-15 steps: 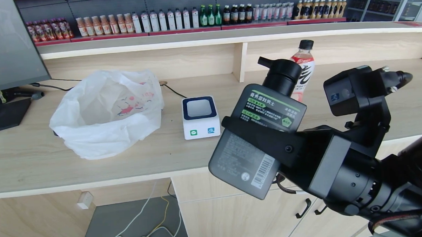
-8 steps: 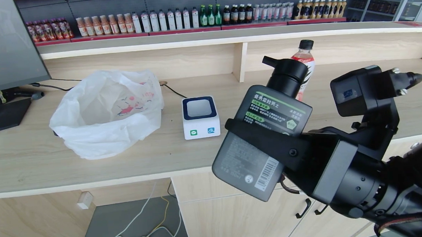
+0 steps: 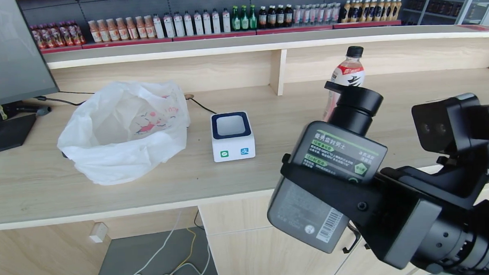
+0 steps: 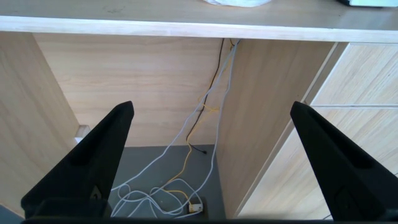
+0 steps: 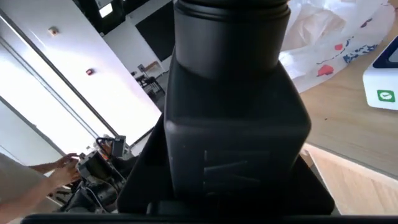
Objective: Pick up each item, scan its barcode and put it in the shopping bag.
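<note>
Head view has the right jaws clenched across the middle of the dark pump bottle (image 3: 338,156), and over the last second they carry it rightward and lower, off the front edge of the surface (image 3: 34,181) and farther from the scanner (image 3: 232,136), which now sits well apart on the jaws' left, with the shopping bag (image 3: 122,129) beyond it on that same side; a drink bottle (image 3: 346,79) stands upright behind the jaws. The barcode (image 3: 328,226) faces up toward the camera, not the scanner window, so by my reading the scan is not yet done and the bottle needs turning and bringing back. Right wrist view adds the bottle's (image 5: 230,124) narrow side, with the bag (image 5: 329,37) and scanner (image 5: 384,84) past it. Left wrist view gives what the others lack: the left jaws spread wide and empty, held out beyond the surface edge above loose cables (image 4: 180,180)
</note>
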{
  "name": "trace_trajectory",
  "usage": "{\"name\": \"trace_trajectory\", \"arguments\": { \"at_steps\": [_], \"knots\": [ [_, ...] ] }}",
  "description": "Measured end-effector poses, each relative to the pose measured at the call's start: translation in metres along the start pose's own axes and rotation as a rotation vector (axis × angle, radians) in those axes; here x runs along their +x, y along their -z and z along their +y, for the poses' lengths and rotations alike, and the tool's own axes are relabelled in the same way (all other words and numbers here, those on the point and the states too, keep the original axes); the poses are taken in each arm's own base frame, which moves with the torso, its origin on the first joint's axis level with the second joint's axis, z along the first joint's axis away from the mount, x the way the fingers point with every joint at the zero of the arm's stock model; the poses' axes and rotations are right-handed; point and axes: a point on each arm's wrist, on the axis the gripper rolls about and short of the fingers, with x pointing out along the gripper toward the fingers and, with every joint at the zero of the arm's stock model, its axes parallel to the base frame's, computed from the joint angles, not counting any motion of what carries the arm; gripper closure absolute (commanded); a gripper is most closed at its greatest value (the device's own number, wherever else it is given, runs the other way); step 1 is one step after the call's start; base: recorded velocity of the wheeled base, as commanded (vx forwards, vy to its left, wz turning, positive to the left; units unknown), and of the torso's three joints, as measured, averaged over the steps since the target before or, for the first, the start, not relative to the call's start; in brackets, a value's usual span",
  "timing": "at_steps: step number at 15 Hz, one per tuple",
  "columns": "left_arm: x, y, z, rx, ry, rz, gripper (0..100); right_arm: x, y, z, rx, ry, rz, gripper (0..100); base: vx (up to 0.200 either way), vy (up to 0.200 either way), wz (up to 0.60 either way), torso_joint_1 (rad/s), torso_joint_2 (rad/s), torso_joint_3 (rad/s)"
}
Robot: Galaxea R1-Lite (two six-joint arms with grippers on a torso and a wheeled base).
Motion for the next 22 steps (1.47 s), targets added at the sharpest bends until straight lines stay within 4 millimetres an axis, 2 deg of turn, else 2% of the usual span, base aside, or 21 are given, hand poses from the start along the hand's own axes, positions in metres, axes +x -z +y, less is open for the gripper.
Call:
{"name": "trace_trajectory", "arguments": {
  "at_steps": [5, 7, 9, 13, 16, 18, 22],
  "knots": [
    [0.0, 0.0, 0.0, 0.0, 0.0, 0.0, 0, -0.033, -0.002, -0.026, -0.316, 0.164, 0.027, 100, 0.0, 0.0, 0.0, 0.0, 0.0, 0.0],
    [0.0, 0.0, 0.0, 0.001, 0.0, 0.0, 0, -0.047, -0.007, -0.039, -0.492, 0.305, 0.02, 100, 0.0, 0.0, 0.0, 0.0, 0.0, 0.0],
    [0.0, 0.0, 0.0, 0.003, 0.0, 0.0, 0, -0.056, -0.014, -0.044, -0.544, 0.515, -0.041, 100, 0.0, 0.0, 0.0, 0.0, 0.0, 0.0],
    [0.0, 0.0, 0.0, 0.003, 0.001, 0.0, 0, -0.055, -0.042, -0.039, -0.692, 0.607, -0.152, 100, 0.0, 0.0, 0.0, 0.0, 0.0, 0.0],
    [0.0, 0.0, 0.0, 0.003, 0.001, 0.0, 0, -0.053, -0.06, -0.045, -0.75, 0.651, -0.223, 100, 0.0, 0.0, 0.0, 0.0, 0.0, 0.0],
    [0.0, 0.0, 0.0, 0.002, 0.0, 0.0, 0, -0.054, -0.061, -0.051, -0.759, 0.684, -0.224, 100, 0.0, 0.0, 0.0, 0.0, 0.0, 0.0],
    [0.0, 0.0, 0.0, -0.003, 0.0, 0.0, 0, -0.054, -0.058, -0.063, -0.778, 0.812, -0.249, 100, 0.0, 0.2, 0.0, 0.005, 0.0, 0.001]
  ]
}}
